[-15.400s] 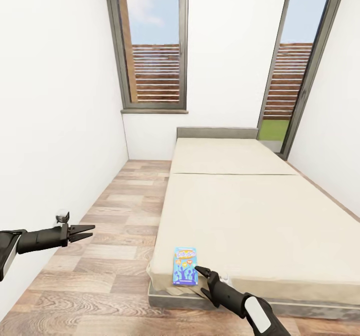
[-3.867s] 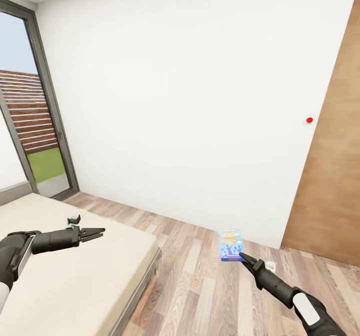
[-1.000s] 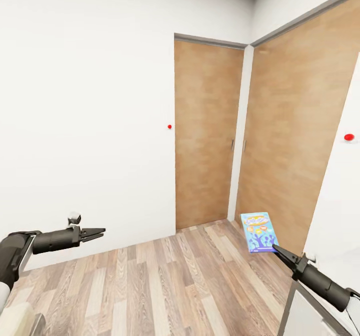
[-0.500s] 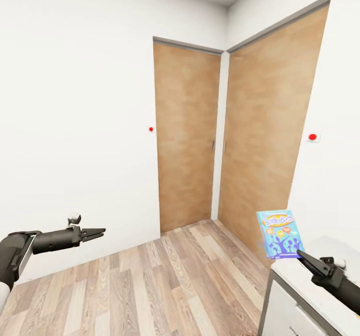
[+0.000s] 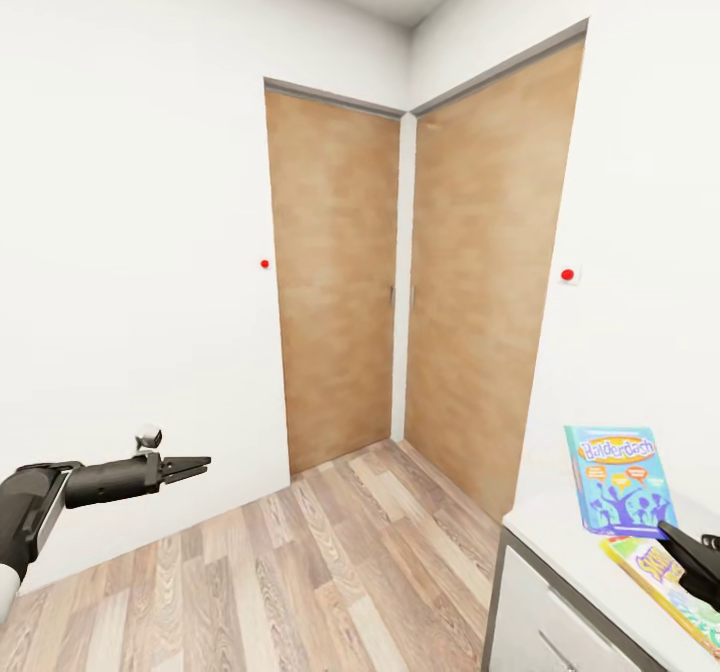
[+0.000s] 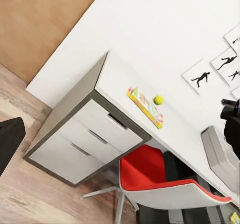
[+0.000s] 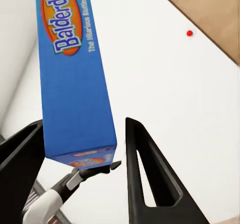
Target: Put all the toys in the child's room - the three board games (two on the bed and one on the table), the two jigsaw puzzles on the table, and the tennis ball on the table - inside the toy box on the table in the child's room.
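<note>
At the room's corner: two wooden doors [image 5: 335,282] meet at the corner of white walls, each with a small red dot [image 5: 264,263] beside it; wood-plank floor [image 5: 300,572] below.
Right gripper [image 5: 668,534]: at the lower right of the head view, closed on the lower edge of the blue board game [image 5: 617,479]; in the right wrist view the box [image 7: 75,74] rises from between the two dark fingers [image 7: 145,169], lettered "Balderdash".
Blue board game: held nearly upright, above the near end of the table [image 5: 570,562], its printed face toward the head camera.
Second board game [image 5: 665,577]: a yellow-edged box with purple print, lying flat on the table top, just beside and below the held box; the right gripper overlaps it in the head view, contact cannot be told.
Left gripper [image 5: 192,468]: held out level over the floor at the lower left, well apart from the table; its tips lie wide apart, with nothing between them.
Table in left wrist view [image 6: 125,84]: pale top, white drawers [image 6: 85,139] under it.
Tennis ball [image 6: 159,100]: on the table top, just beside a flat colourful box [image 6: 146,107].
Toy box [image 6: 220,156]: grey bin farther along the table.
Red chair [image 6: 160,179]: tucked under the table.
Wall pictures [image 6: 202,77]: white cards with dark running figures above the table.
</note>
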Robot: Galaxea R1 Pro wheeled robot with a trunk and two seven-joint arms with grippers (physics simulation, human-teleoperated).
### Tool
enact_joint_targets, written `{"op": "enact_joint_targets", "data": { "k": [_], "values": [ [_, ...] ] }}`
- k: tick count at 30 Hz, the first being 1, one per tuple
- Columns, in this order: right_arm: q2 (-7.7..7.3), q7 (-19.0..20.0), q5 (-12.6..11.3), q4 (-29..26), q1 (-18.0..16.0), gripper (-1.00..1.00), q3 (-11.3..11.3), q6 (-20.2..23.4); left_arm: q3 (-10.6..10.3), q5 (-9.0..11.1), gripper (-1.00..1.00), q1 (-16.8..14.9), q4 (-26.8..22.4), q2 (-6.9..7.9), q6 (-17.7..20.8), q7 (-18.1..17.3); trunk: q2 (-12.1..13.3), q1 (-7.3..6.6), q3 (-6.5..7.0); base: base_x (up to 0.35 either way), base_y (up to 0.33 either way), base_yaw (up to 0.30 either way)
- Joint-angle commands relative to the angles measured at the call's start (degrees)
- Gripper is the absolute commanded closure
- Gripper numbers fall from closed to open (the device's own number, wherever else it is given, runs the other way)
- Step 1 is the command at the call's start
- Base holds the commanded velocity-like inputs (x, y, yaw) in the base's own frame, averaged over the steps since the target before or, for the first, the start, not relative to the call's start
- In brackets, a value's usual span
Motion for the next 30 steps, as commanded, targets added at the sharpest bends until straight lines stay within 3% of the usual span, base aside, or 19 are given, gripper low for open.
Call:
{"op": "enact_joint_targets", "data": {
  "k": [1,19,24,28,30],
  "values": [
    [0.01,0.2,-0.1,-0.2,0.1,1.00,-0.1,0.6,0.2,-0.5,-1.00,0.0,0.0,-0.02,0.6,-0.4,0.0,0.02,0.03,0.000,0.000,-0.244],
    [-0.09,0.2,0.0,-1.0,0.4,1.00,-0.3,0.6,0.1,-0.5,-1.00,0.0,0.0,-0.02,0.3,-0.4,0.0,0.02,1.06,0.000,0.000,-0.244],
    [0.02,-0.6,0.6,-4.3,0.4,1.00,-0.2,1.6,0.0,-0.5,-1.00,0.0,0.0,-0.02,0.2,-0.4,0.0,0.02,1.33,0.000,0.000,-0.246],
    [-0.97,-3.2,0.7,-5.3,0.0,1.00,-0.3,5.1,0.0,-0.5,-1.00,0.0,0.0,-0.02,0.2,-0.4,0.0,0.02,1.48,0.000,0.000,-0.264],
    [-2.75,-6.0,0.7,-5.8,-0.3,1.00,-0.6,8.7,0.0,-0.5,-1.00,0.0,0.0,-0.02,0.0,-0.4,0.0,0.02,1.55,0.000,0.000,-0.270]
  ]
}}
